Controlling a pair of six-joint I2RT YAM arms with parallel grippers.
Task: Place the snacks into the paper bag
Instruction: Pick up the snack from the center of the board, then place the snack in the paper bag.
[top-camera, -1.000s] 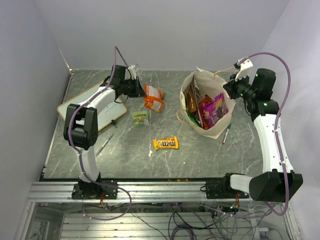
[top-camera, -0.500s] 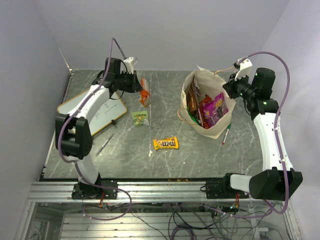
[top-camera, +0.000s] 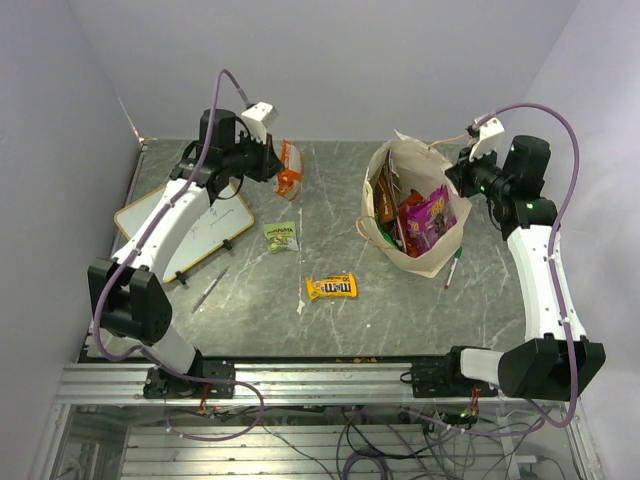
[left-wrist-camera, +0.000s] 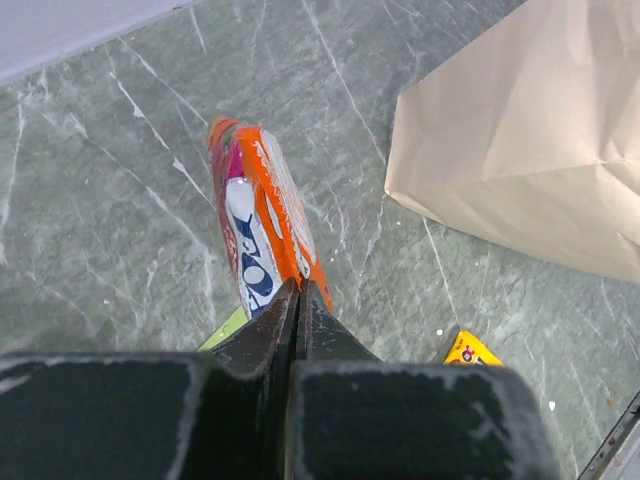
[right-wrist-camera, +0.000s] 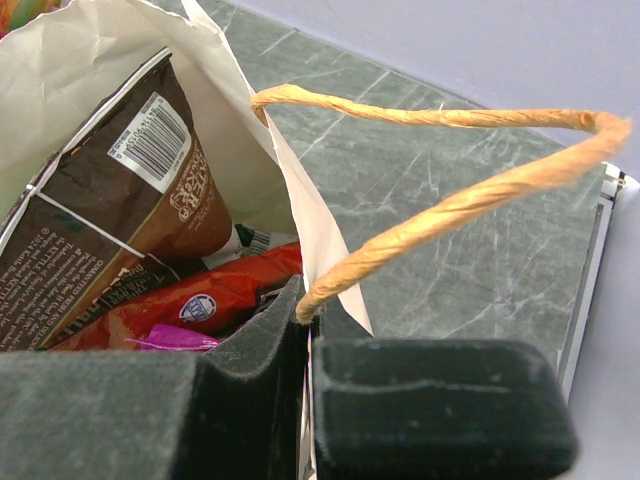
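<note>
My left gripper (top-camera: 272, 163) is shut on an orange snack pouch (top-camera: 289, 170) and holds it in the air over the far left of the table; the pouch (left-wrist-camera: 262, 228) hangs from the left gripper (left-wrist-camera: 299, 292). My right gripper (top-camera: 462, 176) is shut on the rim of the tan paper bag (top-camera: 435, 255), next to its twisted handle (right-wrist-camera: 450, 205); the right gripper (right-wrist-camera: 305, 310) pinches the bag's edge (right-wrist-camera: 300, 215). The bag holds brown (right-wrist-camera: 110, 225), red (right-wrist-camera: 200, 300) and purple (top-camera: 430, 215) packets. A yellow M&M's packet (top-camera: 331, 287) and a small green packet (top-camera: 280, 237) lie on the table.
A white whiteboard (top-camera: 190, 225) lies at the left with a marker (top-camera: 208, 290) near it. A green-capped pen (top-camera: 452, 268) lies right of the bag. Walls close the back and sides.
My left gripper has lifted the orange pouch off the table and raised it toward the back. The right gripper and the bag have not moved.
</note>
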